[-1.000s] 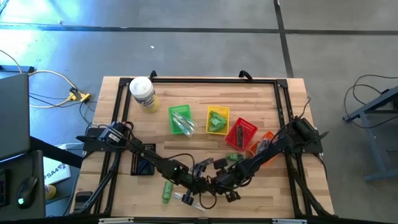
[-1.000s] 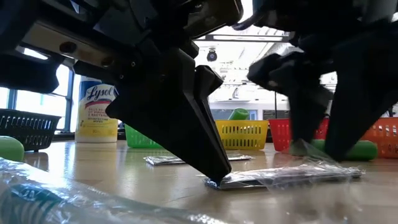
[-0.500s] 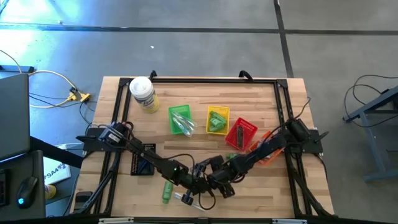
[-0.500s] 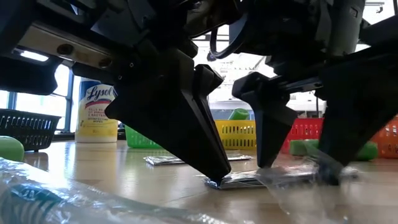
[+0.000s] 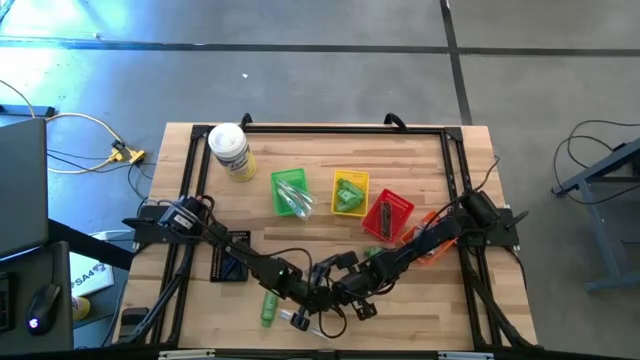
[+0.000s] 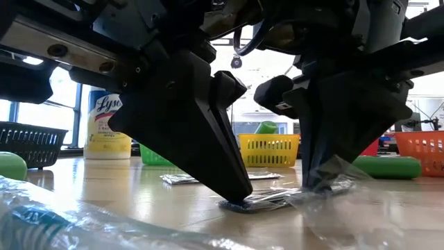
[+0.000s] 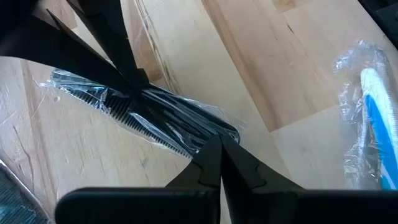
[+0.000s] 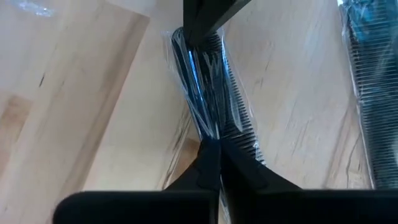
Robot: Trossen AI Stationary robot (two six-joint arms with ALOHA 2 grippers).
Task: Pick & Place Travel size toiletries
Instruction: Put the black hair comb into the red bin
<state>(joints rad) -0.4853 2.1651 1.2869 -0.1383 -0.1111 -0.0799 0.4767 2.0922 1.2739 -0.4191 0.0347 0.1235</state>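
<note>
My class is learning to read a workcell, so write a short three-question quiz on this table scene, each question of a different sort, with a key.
1. True or false: the left pincer and the right pincer both meet at the wrapped comb.
2. Which basket stands nearest the white jar? A red, B green, C yellow.
3. Fill in: the right pincer's jaws are ____ on the wrapped comb.

Key
1. True: the left tip touches one end of it, the right tip near its middle.
2. B, the green basket.
3. shut
</note>
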